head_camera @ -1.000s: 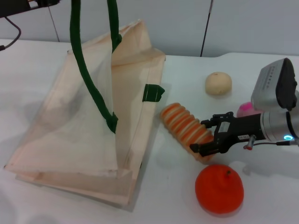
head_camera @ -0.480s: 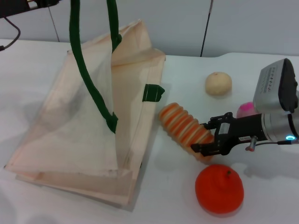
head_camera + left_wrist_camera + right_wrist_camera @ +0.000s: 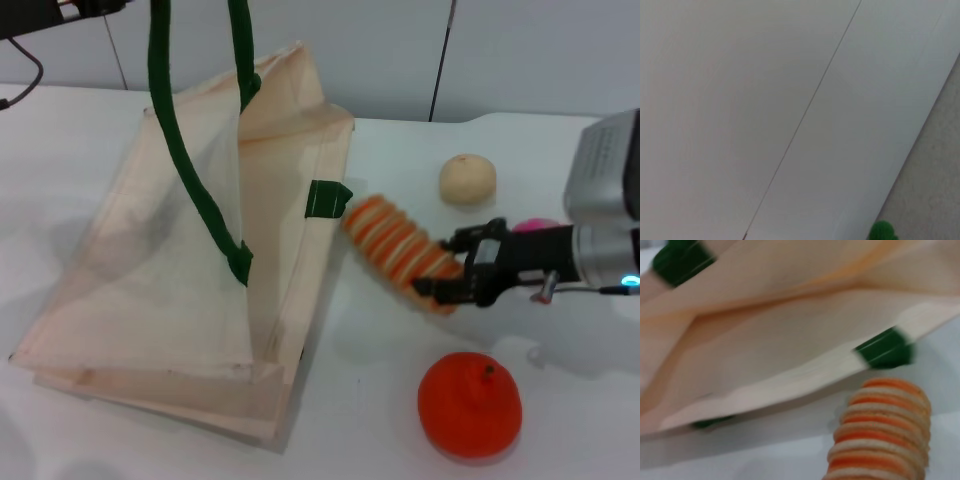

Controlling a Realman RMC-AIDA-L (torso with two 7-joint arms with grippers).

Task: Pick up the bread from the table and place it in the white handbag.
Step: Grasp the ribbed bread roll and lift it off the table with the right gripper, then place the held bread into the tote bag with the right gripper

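Observation:
The bread [image 3: 395, 250], a ridged loaf with orange and cream stripes, is held at its right end by my right gripper [image 3: 445, 285], which is still closing on it and holds it just above the table [image 3: 370, 380]. The loaf's free end points at the white handbag [image 3: 150, 260], which lies to its left with its dark green handles [image 3: 190, 170] pulled up out of the top of the head view. In the right wrist view the bread [image 3: 880, 435] sits close to the handbag's edge [image 3: 765, 350]. Only part of my left arm [image 3: 40, 15] shows at the top left corner.
A small round tan bun [image 3: 467, 179] lies behind the right gripper. An orange fruit [image 3: 470, 405] lies in front of it. A pink object [image 3: 540, 226] is partly hidden by the right arm. A green bit [image 3: 882, 232] shows in the left wrist view.
My right gripper has risen and drawn slightly back with the bread, lifting the loaf off the table. The handbag, bun and orange fruit have not moved.

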